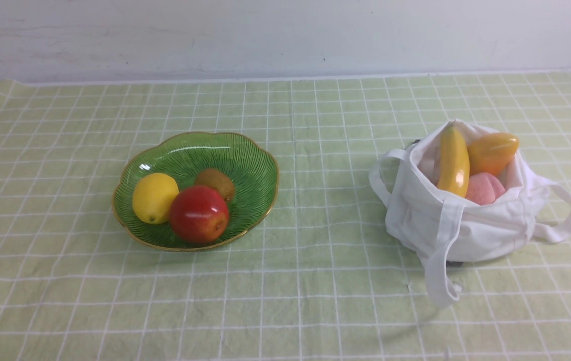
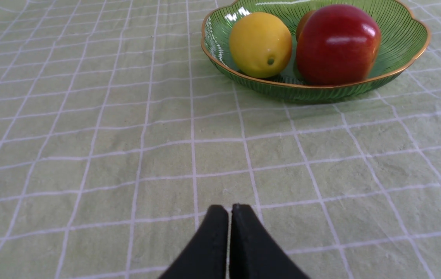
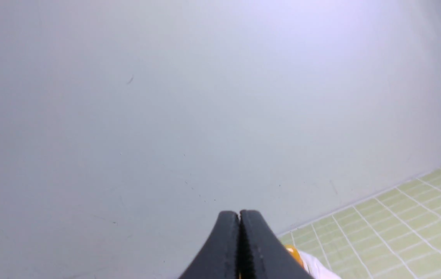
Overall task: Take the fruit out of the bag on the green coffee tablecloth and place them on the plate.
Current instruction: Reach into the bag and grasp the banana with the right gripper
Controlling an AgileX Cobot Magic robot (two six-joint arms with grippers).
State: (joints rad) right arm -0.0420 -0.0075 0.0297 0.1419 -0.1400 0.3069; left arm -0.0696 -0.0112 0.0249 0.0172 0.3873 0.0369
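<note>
White cloth tote bag [image 1: 465, 230] on pale green grid tablecloth [image 1: 315, 281]; ribbed green glass plate [image 1: 245, 155] well to its left. Yellow banana [image 1: 453, 160], orange mango [image 1: 493, 150], pink peach [image 1: 485, 189] stand in its mouth. Both jaws together, empty. Open your right jaws over the banana; grip mid-length.

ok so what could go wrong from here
The plate already holds a lemon, apple and kiwi, so the long banana may roll off or knock them out.
The bag is soft with loose straps; lifting fruit could snag one and drag it.
Banana and mango are glossy and packed together with the peach, so a grip may slip.
</note>
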